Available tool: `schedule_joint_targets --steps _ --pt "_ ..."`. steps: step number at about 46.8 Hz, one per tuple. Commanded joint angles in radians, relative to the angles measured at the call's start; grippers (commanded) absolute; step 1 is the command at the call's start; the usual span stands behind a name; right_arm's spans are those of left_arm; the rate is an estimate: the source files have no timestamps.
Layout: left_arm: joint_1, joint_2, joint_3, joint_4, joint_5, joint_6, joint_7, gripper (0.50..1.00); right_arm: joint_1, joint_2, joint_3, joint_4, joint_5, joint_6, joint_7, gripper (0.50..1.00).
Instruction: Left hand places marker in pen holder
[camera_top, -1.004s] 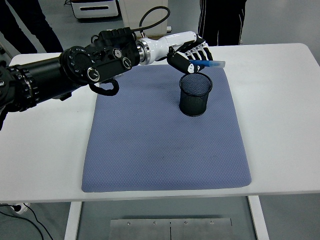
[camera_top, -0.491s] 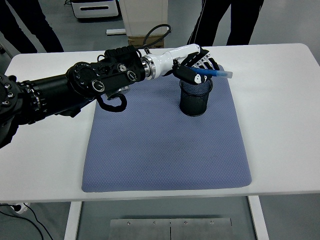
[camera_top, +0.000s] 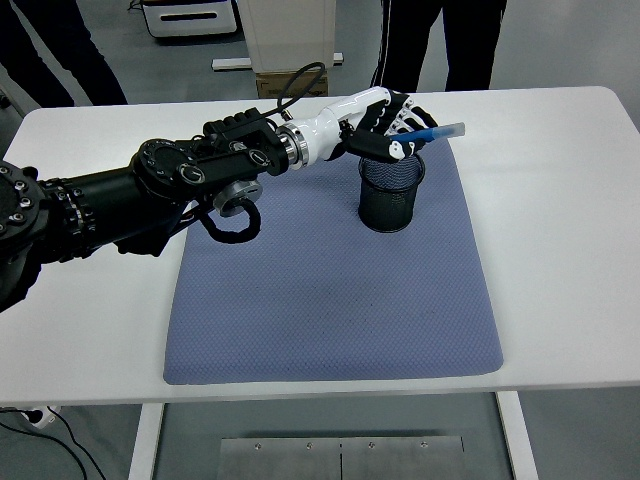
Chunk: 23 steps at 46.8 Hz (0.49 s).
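A black mesh pen holder (camera_top: 391, 192) stands upright on the far right part of a blue-grey mat (camera_top: 330, 270). My left hand (camera_top: 392, 124) reaches in from the left and hovers just above the holder's rim. Its fingers are curled around a blue marker (camera_top: 428, 135) with a pale cap end. The marker is tilted, its capped end pointing up and right past the holder's rim, its lower end over the holder's mouth. The right hand is not in view.
The white table (camera_top: 560, 220) surrounds the mat. Persons' legs (camera_top: 440, 40) stand behind the far edge at top centre and top left. A white box unit (camera_top: 290, 30) sits on the floor beyond the table.
My left hand has moved slightly right and stayed at about the same height. The marker has tipped from nearly level to slanting, its lower end now over the holder's mouth.
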Motion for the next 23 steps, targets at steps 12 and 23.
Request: schedule_joint_targets --steps 12,23 --pt "0.037 0.000 -0.023 -0.016 -0.061 -0.027 -0.014 0.625 -0.001 0.000 0.000 0.000 0.000 0.000 0.000 1.000" --pt "0.043 0.000 -0.036 -0.016 -0.088 -0.025 -0.015 0.804 0.000 0.000 0.000 0.000 0.000 0.000 0.000 1.000"
